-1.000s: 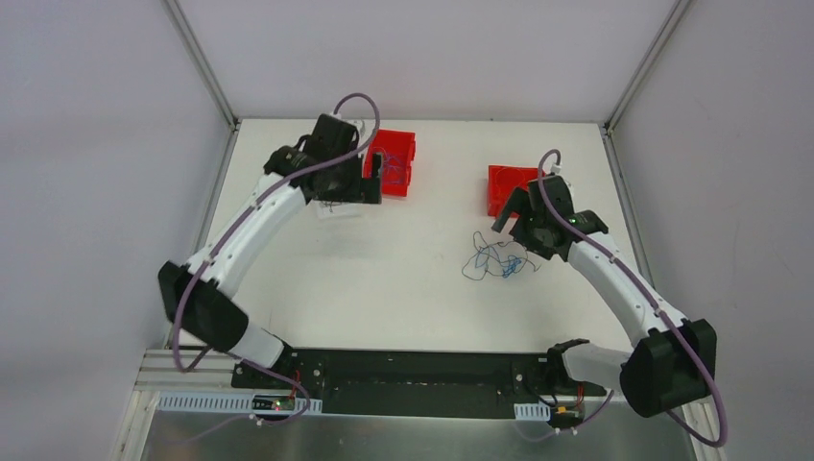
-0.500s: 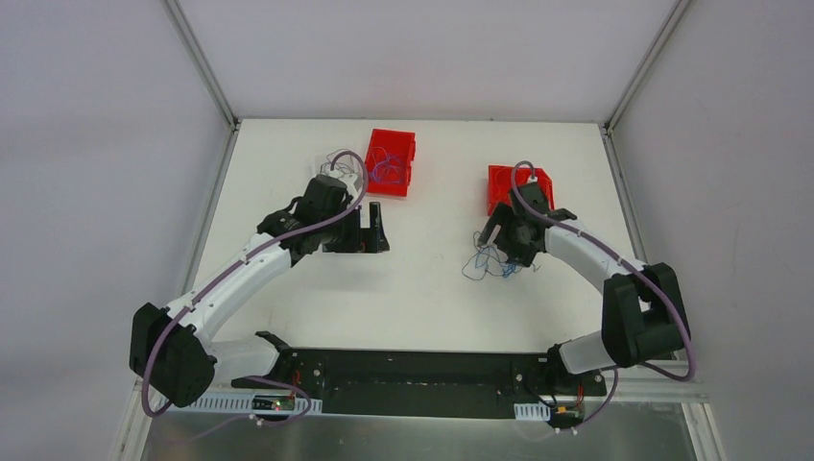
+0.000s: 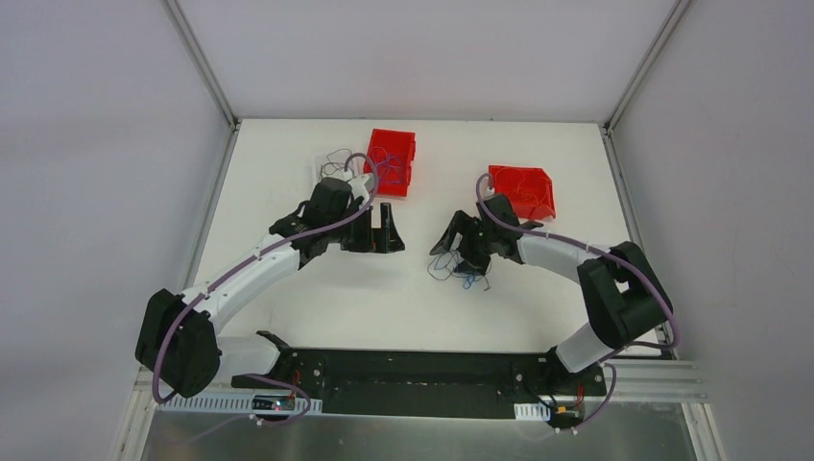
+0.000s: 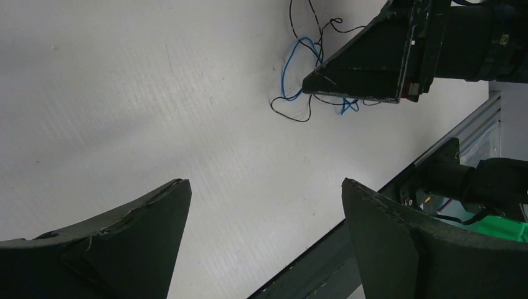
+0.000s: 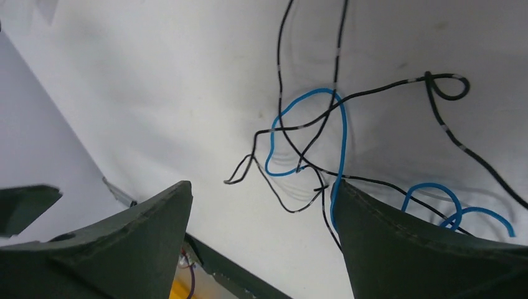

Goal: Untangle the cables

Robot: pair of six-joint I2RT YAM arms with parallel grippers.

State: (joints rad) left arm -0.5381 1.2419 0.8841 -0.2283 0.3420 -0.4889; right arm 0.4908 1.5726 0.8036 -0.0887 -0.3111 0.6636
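The cables (image 3: pixel 459 273) lie as a loose knot of thin blue and black strands on the white table, right of centre. My right gripper (image 3: pixel 453 248) hovers just above the knot's far-left side, open. In the right wrist view the cables (image 5: pixel 339 124) spread out ahead of my right gripper (image 5: pixel 263 184); a blue and a black strand run along its right finger (image 5: pixel 398 243), and black strands lie between the tips. My left gripper (image 3: pixel 387 230) is open over bare table, left of the knot. The left wrist view shows the cables (image 4: pixel 292 87) far ahead of my left gripper (image 4: pixel 264 182).
A red bin (image 3: pixel 402 155) holding more thin wires stands at the back, left of centre, with loose strands (image 3: pixel 334 159) beside it. A second red bin (image 3: pixel 523 190) sits behind my right arm. The dark rail (image 3: pixel 422 370) runs along the near edge.
My right gripper has swung left and lower onto the knot, which has shifted left with it. My left gripper has come away from the left red bin toward the table's centre.
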